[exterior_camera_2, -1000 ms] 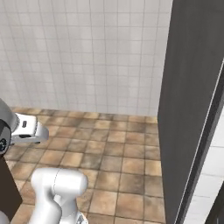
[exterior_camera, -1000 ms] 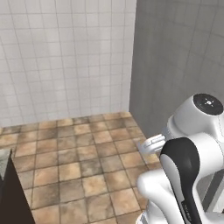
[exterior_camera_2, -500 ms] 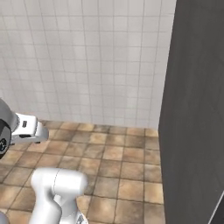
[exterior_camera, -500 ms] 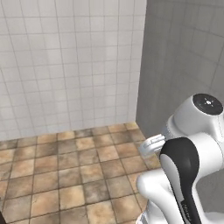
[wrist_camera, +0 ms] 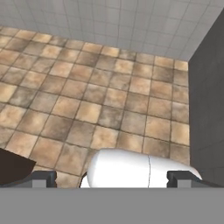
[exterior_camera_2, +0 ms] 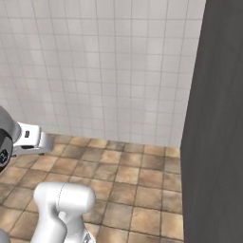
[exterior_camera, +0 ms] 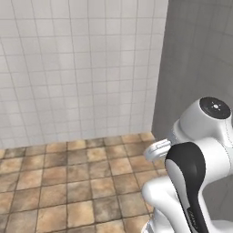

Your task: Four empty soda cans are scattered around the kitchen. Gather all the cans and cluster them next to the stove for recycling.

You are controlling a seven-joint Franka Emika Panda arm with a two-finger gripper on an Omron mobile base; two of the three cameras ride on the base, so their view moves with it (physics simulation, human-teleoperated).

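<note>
The soda cans and the stove are out of view. My gripper (wrist_camera: 111, 179) is open: its two dark fingertips (wrist_camera: 43, 178) stand far apart at the bottom of the hand view, and no object sits between them. It looks down at brown floor tiles. The arm is folded close to the base, with its white wrist (exterior_camera: 157, 149) hanging over the floor; the same wrist (exterior_camera_2: 31, 140) sits at the left edge of the right base view.
A white tiled wall (exterior_camera: 77, 68) stands ahead above the brown tiled floor (exterior_camera_2: 123, 175). A tall dark grey panel (exterior_camera_2: 216, 123) closes off the right side, also visible as the grey panel (exterior_camera: 200, 54). A dark corner (wrist_camera: 13, 168) pokes in low on the left of the hand view.
The whole picture has shifted, so the base has moved: the dark cabinet at the lower left has left the left base view, and the wall and grey panel look nearer. The gripper stays open.
</note>
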